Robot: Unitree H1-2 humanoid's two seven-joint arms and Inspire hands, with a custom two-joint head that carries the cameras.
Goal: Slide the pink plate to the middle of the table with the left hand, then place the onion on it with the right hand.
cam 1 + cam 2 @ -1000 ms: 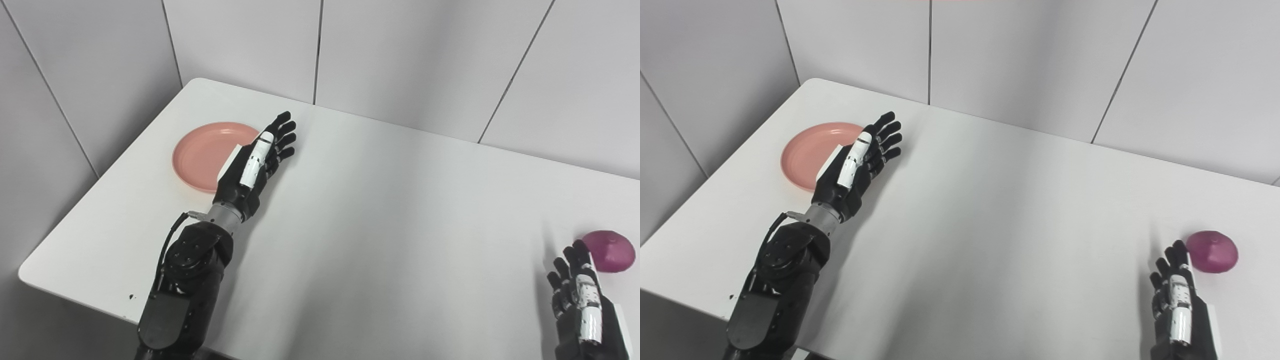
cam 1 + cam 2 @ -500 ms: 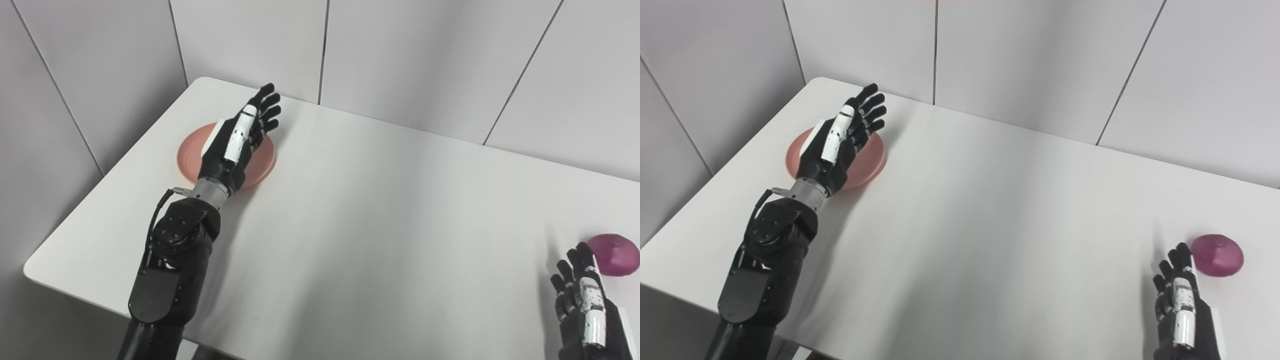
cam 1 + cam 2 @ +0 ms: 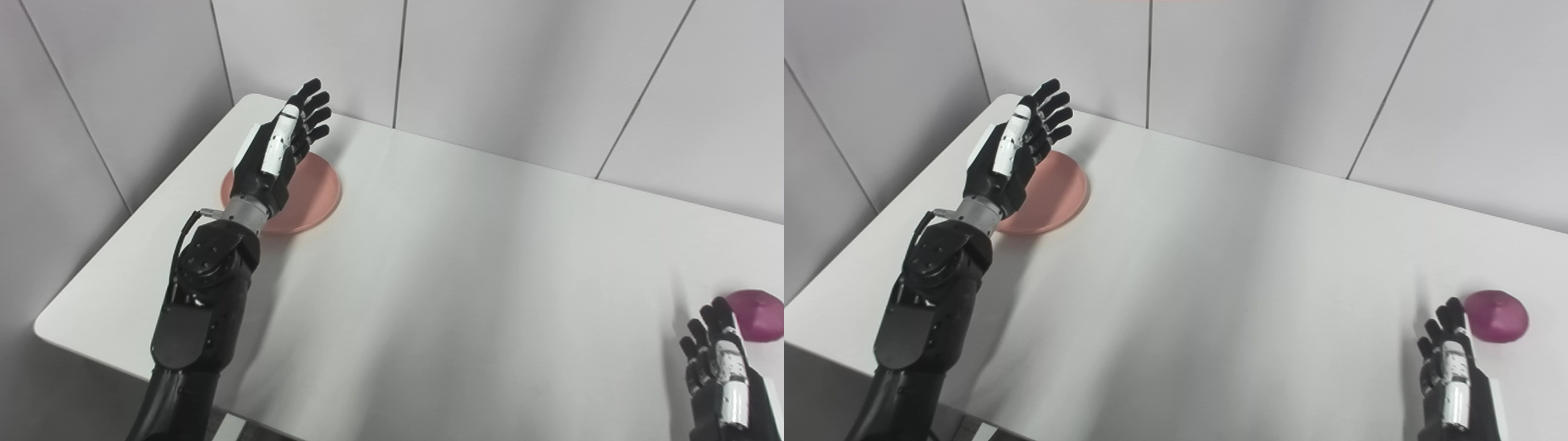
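Now that your left hand (image 3: 275, 147), fingers spread, has crossed above the pink plate (image 3: 309, 193), start pushing it toward centre.

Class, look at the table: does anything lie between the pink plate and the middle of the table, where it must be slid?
Nothing visible does. The pink plate lies near the far left corner, under the open left hand. The white table between the plate and its middle is bare. The onion sits far right, beside the right hand.
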